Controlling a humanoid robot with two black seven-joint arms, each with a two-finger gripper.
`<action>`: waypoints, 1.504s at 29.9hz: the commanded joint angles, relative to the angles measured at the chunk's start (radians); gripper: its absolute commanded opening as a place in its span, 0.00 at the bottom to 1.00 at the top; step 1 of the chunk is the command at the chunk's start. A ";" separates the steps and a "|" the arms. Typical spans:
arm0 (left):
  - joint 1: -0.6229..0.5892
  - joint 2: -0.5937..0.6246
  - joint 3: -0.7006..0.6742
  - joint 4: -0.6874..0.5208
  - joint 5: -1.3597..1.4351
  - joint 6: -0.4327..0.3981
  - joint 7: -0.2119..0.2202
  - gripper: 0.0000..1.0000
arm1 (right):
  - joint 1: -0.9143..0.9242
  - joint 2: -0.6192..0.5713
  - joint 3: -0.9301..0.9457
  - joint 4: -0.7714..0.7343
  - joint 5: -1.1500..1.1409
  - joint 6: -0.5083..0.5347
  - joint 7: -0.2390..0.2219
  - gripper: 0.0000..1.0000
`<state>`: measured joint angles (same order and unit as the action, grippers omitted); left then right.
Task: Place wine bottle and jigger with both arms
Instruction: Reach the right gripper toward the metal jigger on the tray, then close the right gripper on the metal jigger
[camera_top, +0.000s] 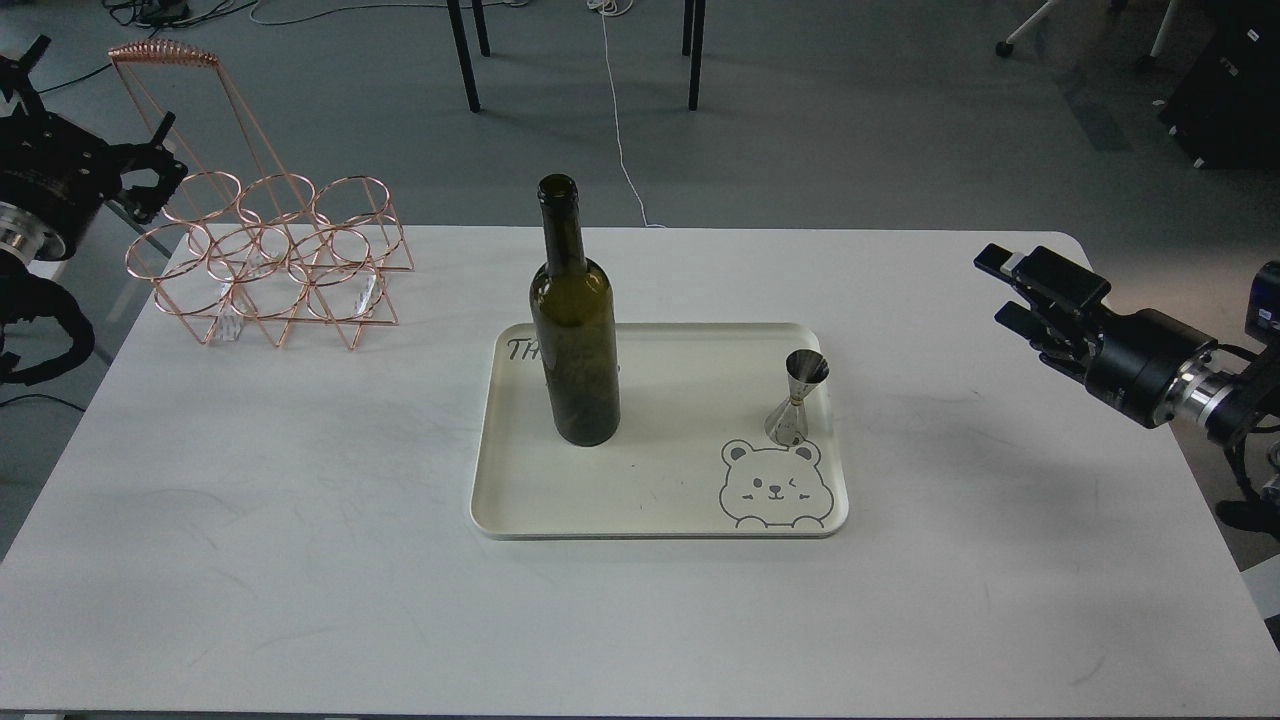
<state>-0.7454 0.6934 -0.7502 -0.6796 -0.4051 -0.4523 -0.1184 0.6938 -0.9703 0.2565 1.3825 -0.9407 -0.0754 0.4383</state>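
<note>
The dark olive-green wine bottle (573, 330) stands upright on the left part of a cream tray (650, 500). The steel jigger (797, 397) stands upright on the tray's right side, above a printed bear face. My right gripper (1005, 286) is over the table's right part, right of the jigger, its two fingers apart and empty. My left gripper (150, 165) is at the far left edge, beside the copper wire rack, empty; its fingers look spread.
A copper wire bottle rack (270, 260) with a tall handle stands at the table's back left. The white table (300, 500) has a rounded back right corner. Chair legs and cables lie on the floor behind.
</note>
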 joint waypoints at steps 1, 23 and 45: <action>0.001 0.002 0.002 0.000 0.000 0.000 -0.001 0.99 | -0.022 0.025 -0.003 0.006 -0.266 -0.082 0.014 0.98; 0.001 0.005 -0.008 0.003 0.000 -0.011 -0.001 0.99 | 0.010 0.499 -0.083 -0.464 -0.955 -0.219 0.050 0.66; -0.002 0.005 -0.009 0.003 0.000 -0.011 -0.003 0.99 | 0.044 0.570 -0.091 -0.537 -0.954 -0.247 0.050 0.24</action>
<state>-0.7471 0.6979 -0.7589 -0.6765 -0.4050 -0.4648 -0.1201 0.7368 -0.3997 0.1660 0.8459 -1.8943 -0.3223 0.4886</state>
